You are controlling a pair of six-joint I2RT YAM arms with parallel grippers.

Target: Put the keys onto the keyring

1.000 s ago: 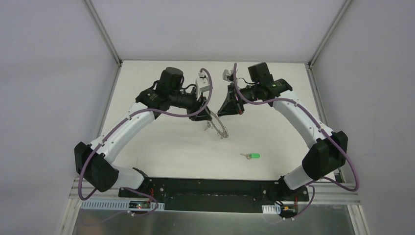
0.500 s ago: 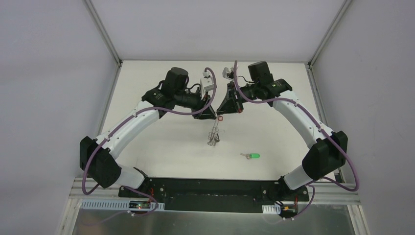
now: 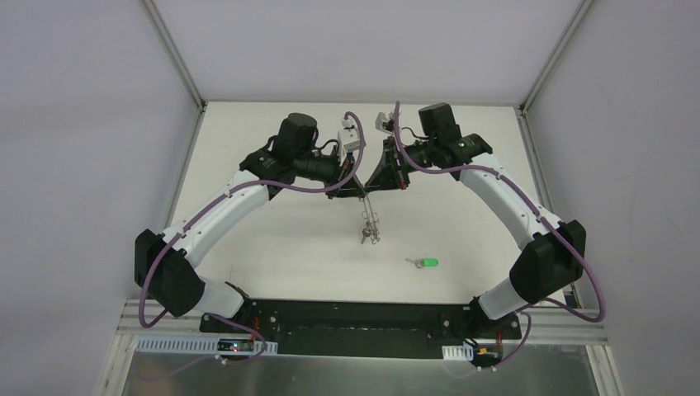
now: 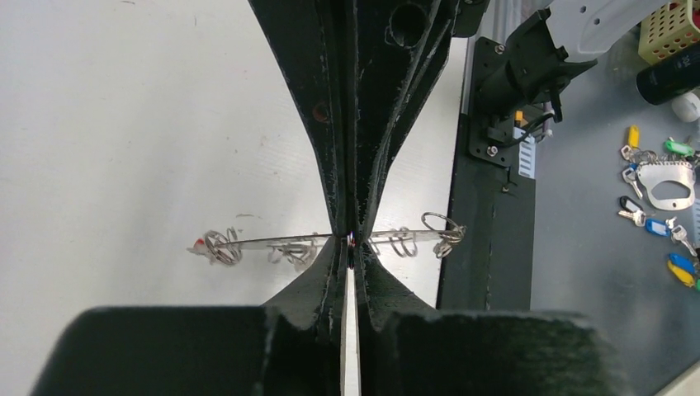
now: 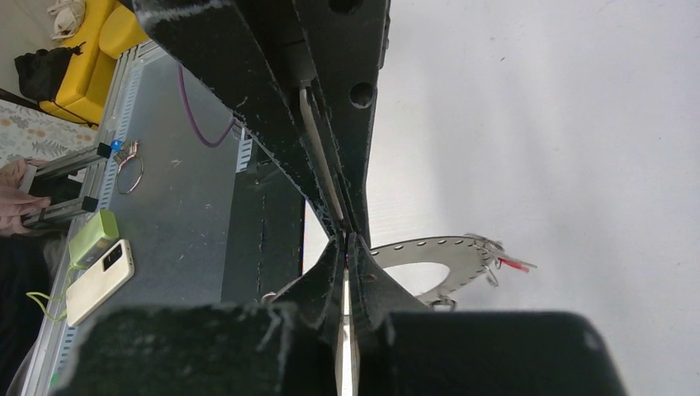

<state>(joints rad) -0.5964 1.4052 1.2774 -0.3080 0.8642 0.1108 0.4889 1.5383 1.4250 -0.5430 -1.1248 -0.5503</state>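
Since half a second ago the keyring has swung: its lower end, then leaning left, now leans right, toward the green key, while both arms have hardly shifted. It hangs over the table from its top edge, where the left fingers and the right fingers meet tip to tip just above it. In the left wrist view the left fingers are pressed together on the keyring. It shows edge-on as a thin line crossing right at their tips and sticking out to either side, with wire loops strung along it. In the right wrist view the right fingers are likewise squeezed tight, at the near end of the keyring, whose flat grey face with its row of rim holes curves away to the right. Whether they pinch the ring itself I cannot tell. A red key, only a sliver, dangles at the far end of that rim. The green key lies flat on the table, apart from the keyring, to its right and nearer the arm bases.
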